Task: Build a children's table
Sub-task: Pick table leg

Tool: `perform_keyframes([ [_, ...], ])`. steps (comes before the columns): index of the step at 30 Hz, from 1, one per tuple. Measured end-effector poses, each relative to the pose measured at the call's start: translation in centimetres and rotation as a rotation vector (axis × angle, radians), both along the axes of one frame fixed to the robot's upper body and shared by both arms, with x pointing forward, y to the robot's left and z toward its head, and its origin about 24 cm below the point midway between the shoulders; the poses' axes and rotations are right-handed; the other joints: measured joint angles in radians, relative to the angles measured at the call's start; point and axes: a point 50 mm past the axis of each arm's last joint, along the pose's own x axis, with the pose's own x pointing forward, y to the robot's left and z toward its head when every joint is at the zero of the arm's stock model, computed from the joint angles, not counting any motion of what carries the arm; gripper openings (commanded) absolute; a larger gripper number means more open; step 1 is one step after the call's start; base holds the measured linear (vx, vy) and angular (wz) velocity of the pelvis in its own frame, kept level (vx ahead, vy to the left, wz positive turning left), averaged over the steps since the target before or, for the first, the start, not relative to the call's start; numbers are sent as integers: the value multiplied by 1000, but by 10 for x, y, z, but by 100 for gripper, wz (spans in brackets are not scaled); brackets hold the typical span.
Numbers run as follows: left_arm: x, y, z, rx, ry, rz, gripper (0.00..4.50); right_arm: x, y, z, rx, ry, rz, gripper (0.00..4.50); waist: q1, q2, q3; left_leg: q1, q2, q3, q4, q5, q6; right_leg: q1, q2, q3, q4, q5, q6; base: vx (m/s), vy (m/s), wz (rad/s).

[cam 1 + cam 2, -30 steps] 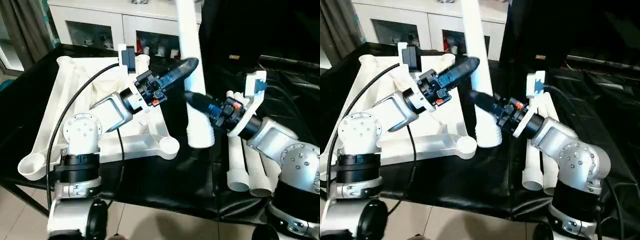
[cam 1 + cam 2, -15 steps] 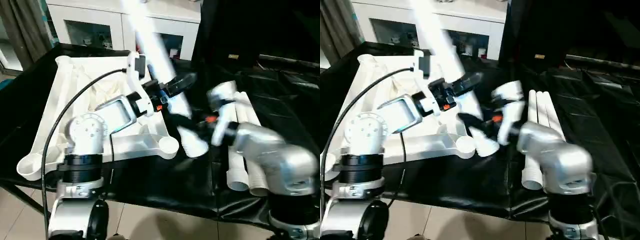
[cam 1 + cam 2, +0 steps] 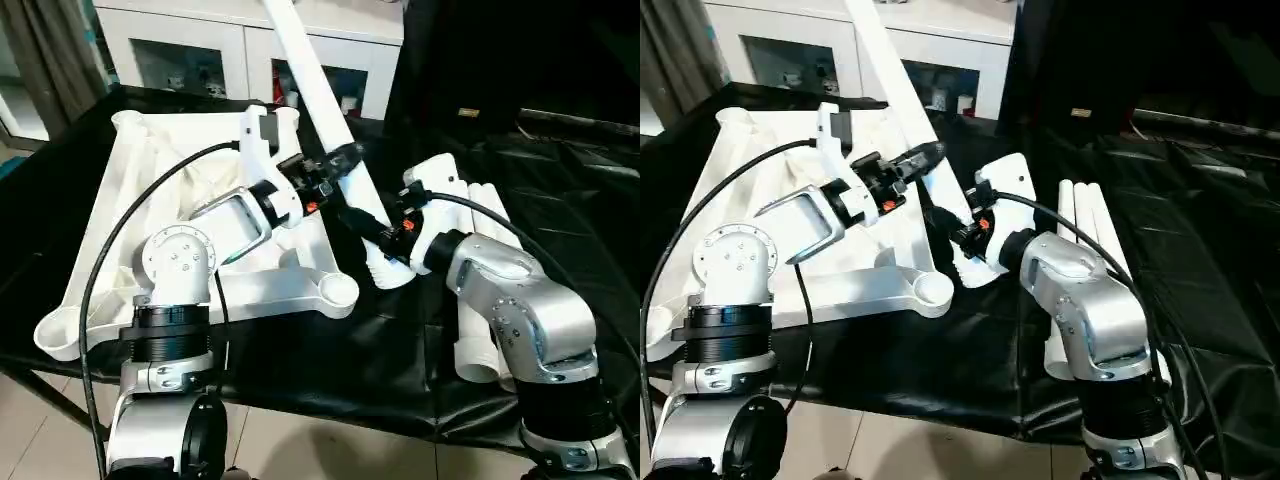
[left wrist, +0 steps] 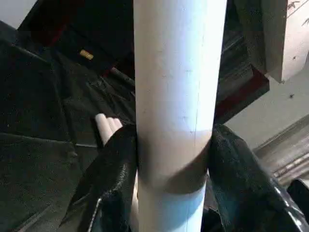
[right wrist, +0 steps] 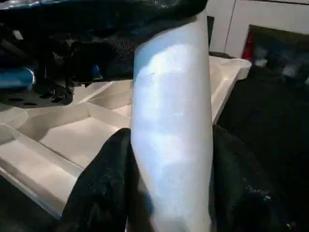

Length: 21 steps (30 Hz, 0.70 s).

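Table leg between both hands' fingers

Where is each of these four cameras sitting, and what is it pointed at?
Left eye, right eye: on the head, looking down past silver forearms at the white ribbed plastic tabletop.
Left wrist: along the left gripper clamping the long white tubular leg.
Right wrist: along the right gripper clamping it too.
All share that leg.

A white cabinet with glass doors stood behind the big table covered in black cloth, over a pale tiled floor.
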Motion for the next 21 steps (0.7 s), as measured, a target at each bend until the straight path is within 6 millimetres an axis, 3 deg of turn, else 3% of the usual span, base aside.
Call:
perform_keyframes([
  [12, 0, -1, -2, 6, -3, 1, 186, 0, 1, -3, -21, -8, 12, 186, 0, 0, 0, 0, 0, 0, 0, 0, 0, 0, 0, 0, 0, 0, 0, 0, 0, 0],
  [15, 0, 0, -2, 35, -30, 1, 186, 1, 1, -3, -18, -15, 8, 256, 0, 0, 0, 0, 0, 0, 0, 0, 0, 0, 0, 0, 0, 0, 0, 0, 0, 0],
  [21, -5, 4, 3, 175, -159, -86, 186, -4, -5, -1, 130, 80, 109, 302, 0, 1, 1, 0, 0, 0, 0, 0, 1, 0, 0, 0, 0, 0, 0, 0, 0, 0],
])
